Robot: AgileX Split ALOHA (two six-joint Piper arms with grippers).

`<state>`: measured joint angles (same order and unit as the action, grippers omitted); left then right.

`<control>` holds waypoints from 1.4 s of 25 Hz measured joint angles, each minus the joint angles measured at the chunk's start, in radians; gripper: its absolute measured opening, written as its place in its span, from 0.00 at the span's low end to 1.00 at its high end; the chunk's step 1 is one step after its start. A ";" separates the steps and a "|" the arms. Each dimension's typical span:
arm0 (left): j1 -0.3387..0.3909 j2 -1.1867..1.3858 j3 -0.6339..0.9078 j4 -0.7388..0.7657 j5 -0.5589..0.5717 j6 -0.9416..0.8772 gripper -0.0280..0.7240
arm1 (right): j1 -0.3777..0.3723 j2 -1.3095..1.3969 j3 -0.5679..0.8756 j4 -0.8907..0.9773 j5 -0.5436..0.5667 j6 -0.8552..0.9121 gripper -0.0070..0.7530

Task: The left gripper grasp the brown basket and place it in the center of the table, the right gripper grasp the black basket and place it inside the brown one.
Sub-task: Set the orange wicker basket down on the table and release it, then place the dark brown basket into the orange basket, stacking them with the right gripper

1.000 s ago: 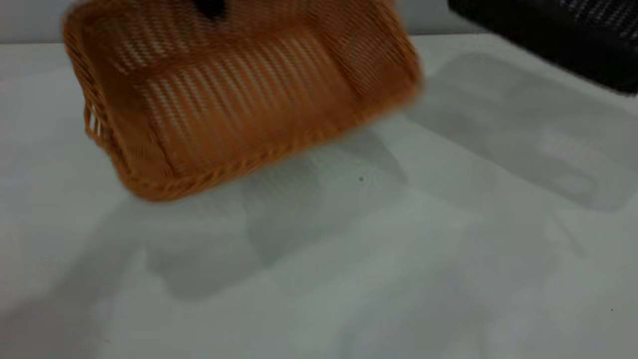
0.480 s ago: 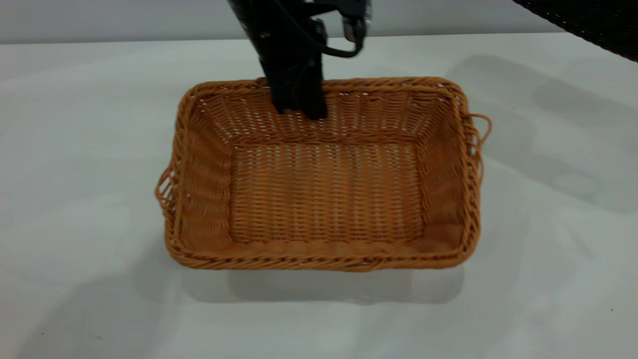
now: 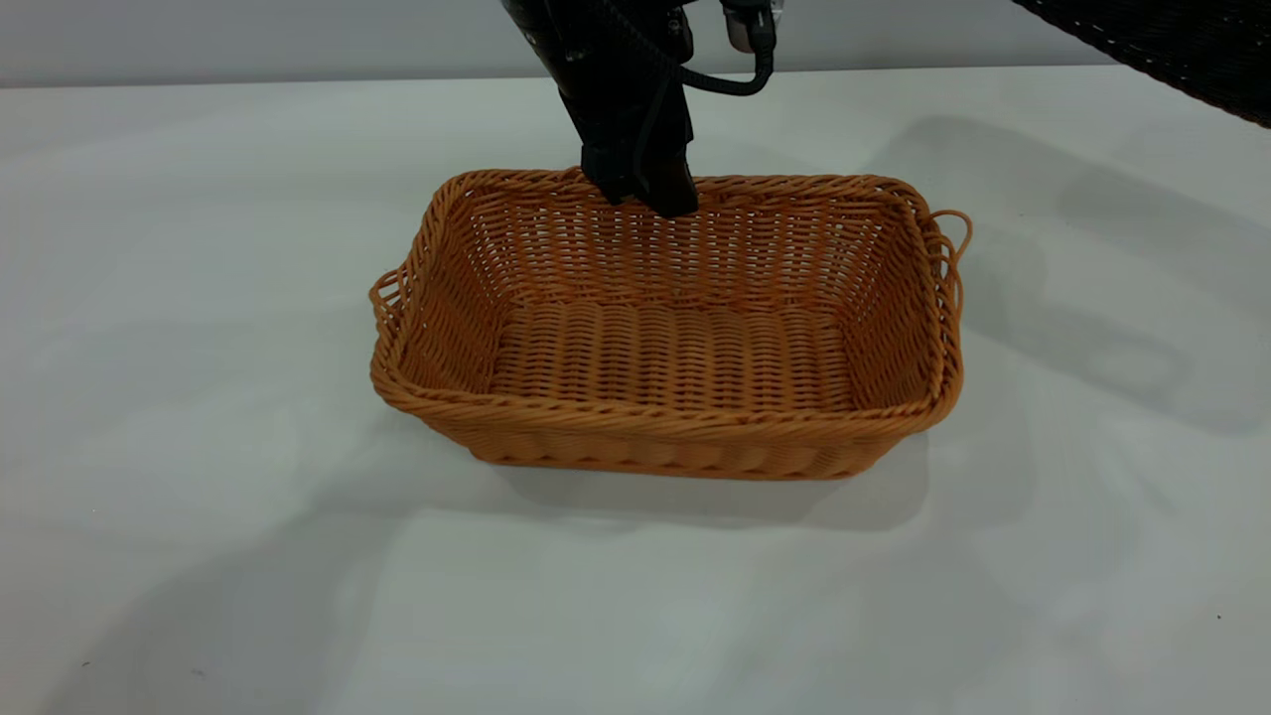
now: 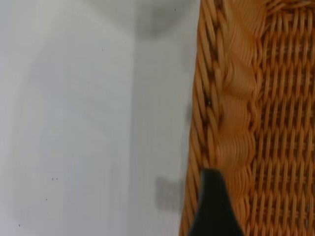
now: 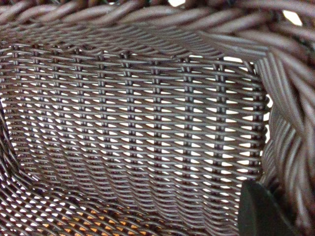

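The brown basket (image 3: 685, 427) stands flat on the table (image 3: 199, 298) near its middle, opening up. My left gripper (image 3: 643, 197) comes down from above and is shut on the basket's far rim. In the left wrist view one black finger (image 4: 212, 206) lies on the braided rim (image 4: 221, 98). The black basket (image 3: 1182, 45) hangs in the air at the upper right, only its corner in view. The right wrist view looks into its woven wall (image 5: 147, 123), with one finger (image 5: 261, 211) against the rim. My right gripper is shut on it.
The pale table surrounds the brown basket with bare surface on every side (image 4: 74, 123). A small loop handle (image 3: 951, 238) sticks out at the brown basket's right end. Shadows of the arms and baskets fall on the table at right.
The brown basket came down from a tilted, lifted pose at left and now sits flat near the table's middle. My left gripper moved right with it. The black basket stayed high at upper right.
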<state>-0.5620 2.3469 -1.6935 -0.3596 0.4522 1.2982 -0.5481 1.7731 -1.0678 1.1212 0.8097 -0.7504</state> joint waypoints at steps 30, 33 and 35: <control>0.488 -0.270 0.000 0.173 0.234 -0.783 0.70 | 0.719 0.102 -0.004 -0.170 -0.107 0.204 0.11; 0.488 -0.270 0.000 0.172 0.238 -0.783 0.70 | 0.725 0.147 -0.004 -0.168 -0.150 0.206 0.11; 0.488 -0.270 0.000 0.172 0.241 -0.783 0.70 | 0.718 0.171 -0.004 -0.166 -0.171 0.207 0.11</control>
<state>-0.0740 2.0764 -1.6935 -0.1873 0.6936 0.5151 0.1696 1.9446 -1.0714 0.9550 0.6386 -0.5430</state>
